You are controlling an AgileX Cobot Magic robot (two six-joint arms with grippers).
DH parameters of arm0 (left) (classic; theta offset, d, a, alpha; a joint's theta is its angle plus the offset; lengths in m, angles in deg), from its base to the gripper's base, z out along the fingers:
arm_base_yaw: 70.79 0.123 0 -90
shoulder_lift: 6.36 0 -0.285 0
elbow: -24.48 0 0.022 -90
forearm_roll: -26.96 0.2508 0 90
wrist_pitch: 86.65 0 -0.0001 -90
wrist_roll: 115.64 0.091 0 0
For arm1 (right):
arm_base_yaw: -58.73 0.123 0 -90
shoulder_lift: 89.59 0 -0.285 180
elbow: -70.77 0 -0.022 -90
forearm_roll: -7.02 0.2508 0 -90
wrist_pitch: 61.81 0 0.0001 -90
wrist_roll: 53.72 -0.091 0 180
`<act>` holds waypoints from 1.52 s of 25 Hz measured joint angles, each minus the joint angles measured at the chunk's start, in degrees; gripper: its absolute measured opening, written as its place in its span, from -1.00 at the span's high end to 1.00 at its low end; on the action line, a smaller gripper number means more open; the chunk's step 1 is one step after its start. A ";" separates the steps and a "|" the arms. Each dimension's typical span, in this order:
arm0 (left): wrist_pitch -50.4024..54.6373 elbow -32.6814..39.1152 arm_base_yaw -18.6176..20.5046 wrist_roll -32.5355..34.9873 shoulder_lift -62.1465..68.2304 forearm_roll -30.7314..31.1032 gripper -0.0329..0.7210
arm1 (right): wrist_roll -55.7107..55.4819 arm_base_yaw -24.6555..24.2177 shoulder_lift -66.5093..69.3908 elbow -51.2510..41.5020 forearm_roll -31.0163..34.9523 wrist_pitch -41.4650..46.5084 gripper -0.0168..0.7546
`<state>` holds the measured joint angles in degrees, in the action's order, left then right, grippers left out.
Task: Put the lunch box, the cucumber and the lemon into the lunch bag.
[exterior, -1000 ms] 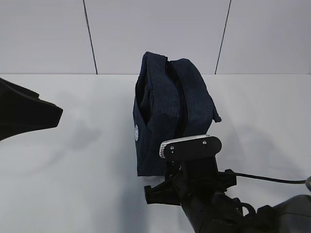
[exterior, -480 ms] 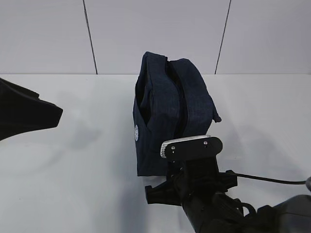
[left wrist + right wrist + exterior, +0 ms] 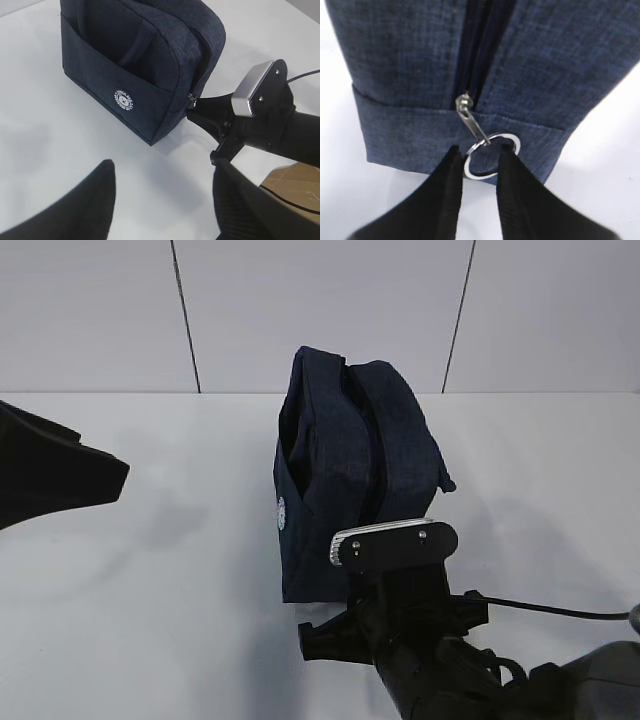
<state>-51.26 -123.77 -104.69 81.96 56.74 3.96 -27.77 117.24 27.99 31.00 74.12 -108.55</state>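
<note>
The dark navy lunch bag stands upright in the middle of the white table, its top zipper partly apart. In the right wrist view, the silver ring zipper pull hangs at the foot of the lunch bag. My right gripper straddles that ring with a narrow gap, its left finger at the ring's edge and its right finger overlapping it. My left gripper hovers open over bare table, well short of the lunch bag. The lunch box, the cucumber and the lemon are out of view.
My right arm's wrist and camera mount stand right in front of the bag, with a black cable trailing right. My left arm juts in at the left edge. A grey panelled wall lies behind the table.
The right wrist has shifted very slightly right and down at the bag's near end. The bag and the left arm stand as before.
</note>
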 joint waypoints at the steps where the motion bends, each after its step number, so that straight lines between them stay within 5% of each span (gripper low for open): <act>1: 0.00 0.00 0.00 0.00 0.00 0.00 -0.23 | 0.00 0.00 0.00 0.00 0.00 0.00 0.44; 7: 0.00 0.00 0.00 0.00 0.00 0.00 -0.23 | 0.00 0.00 0.00 0.00 0.00 0.00 0.42; 25: 0.00 0.00 0.00 0.00 0.00 0.00 -0.23 | 0.00 0.00 0.00 0.00 -1.51 0.72 -0.05; 38: 0.00 0.00 0.00 0.00 0.00 0.00 -0.23 | 0.30 0.00 0.00 0.00 -1.70 3.83 -0.08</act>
<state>-51.26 -123.77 -104.69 81.96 56.74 3.96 -27.47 117.24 27.99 31.00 72.42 -104.72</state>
